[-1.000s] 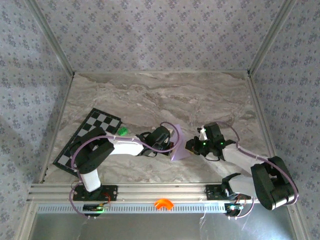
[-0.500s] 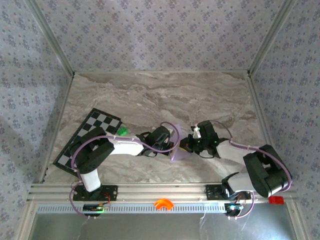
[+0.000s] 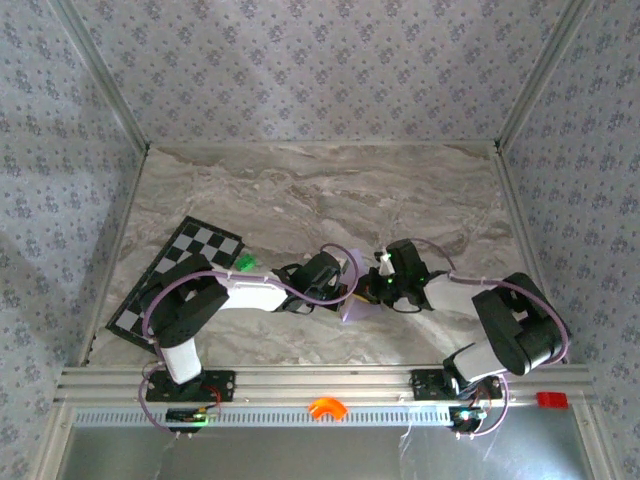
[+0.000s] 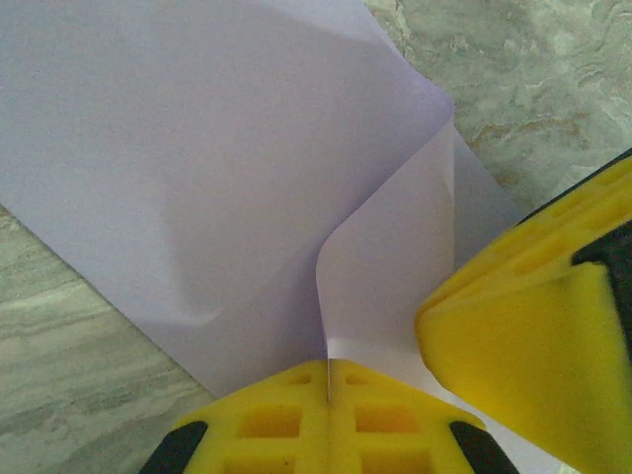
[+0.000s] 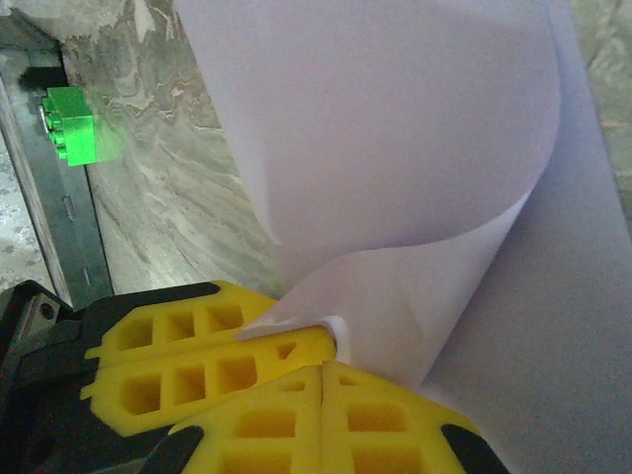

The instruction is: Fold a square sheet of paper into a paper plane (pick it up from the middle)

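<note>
The thin pale lilac sheet of paper point(image 3: 352, 290), curled with one soft bend, stands near the middle of the marbled grey surface point(image 3: 300, 190). The left jaws are clamped on its edge, and the right jaws are shut against it.

The left arm point(image 3: 185, 310) and right arm point(image 3: 515, 330) match: bulky black joint housings joined by white links, with a thin lilac cable point(image 3: 150, 305) looping loosely along each. Small green lights point(image 3: 386, 294) glow near the right wrist, possibly status lamps. The left gripper point(image 4: 328, 373) and right gripper point(image 5: 323, 367) have blocky yellow plastic fingers point(image 4: 267, 425) moulded with square pockets and trimmed in black at the outer corners.
</note>
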You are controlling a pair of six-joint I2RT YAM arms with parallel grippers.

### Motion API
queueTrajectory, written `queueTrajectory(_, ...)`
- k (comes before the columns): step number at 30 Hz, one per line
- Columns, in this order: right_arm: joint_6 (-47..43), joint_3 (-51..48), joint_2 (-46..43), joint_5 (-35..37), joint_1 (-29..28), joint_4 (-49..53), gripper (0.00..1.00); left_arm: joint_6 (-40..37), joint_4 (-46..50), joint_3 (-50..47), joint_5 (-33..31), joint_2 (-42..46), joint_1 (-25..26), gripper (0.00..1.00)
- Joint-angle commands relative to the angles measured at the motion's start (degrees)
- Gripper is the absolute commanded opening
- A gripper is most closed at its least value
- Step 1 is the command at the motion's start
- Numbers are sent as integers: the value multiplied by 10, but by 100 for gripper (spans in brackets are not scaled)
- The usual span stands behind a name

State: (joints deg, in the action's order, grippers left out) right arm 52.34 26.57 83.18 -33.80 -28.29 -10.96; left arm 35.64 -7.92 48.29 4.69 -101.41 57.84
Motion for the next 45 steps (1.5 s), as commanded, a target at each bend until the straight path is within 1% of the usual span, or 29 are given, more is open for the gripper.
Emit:
queueTrajectory(1,-1,8,3,5,-4,11,0,2,20,1,13,-17,-2,0)
queueTrajectory(7,0,18,3,-3,-10,7,0,1,21,2,13,-19,-2,0)
queueTrajectory(14,-7,16,16,10,-12,23,0,1,19,2,15,-20,-2,0)
queueTrajectory(21,-24,-9,23,32,-9,50,0,-1,19,1,22,-20,-2,0)
queueTrajectory(26,-25,-19,20,30,-6,48,0,-3,25,4,29,-24,-2,0)
queueTrajectory(35,-28,12,-26,2,23,45,0,-6,40,7,32,-23,-2,0)
queueTrajectory(40,-42,15,3,-8,42,43,0,-5,45,9,31,-26,-2,0)
queueTrajectory(43,-51,6,26,-2,49,39,0,-5,46,10,30,-26,-2,0)
queueTrajectory(45,-60,1,37,9,60,54,0,-7,50,11,30,-27,-2,0)
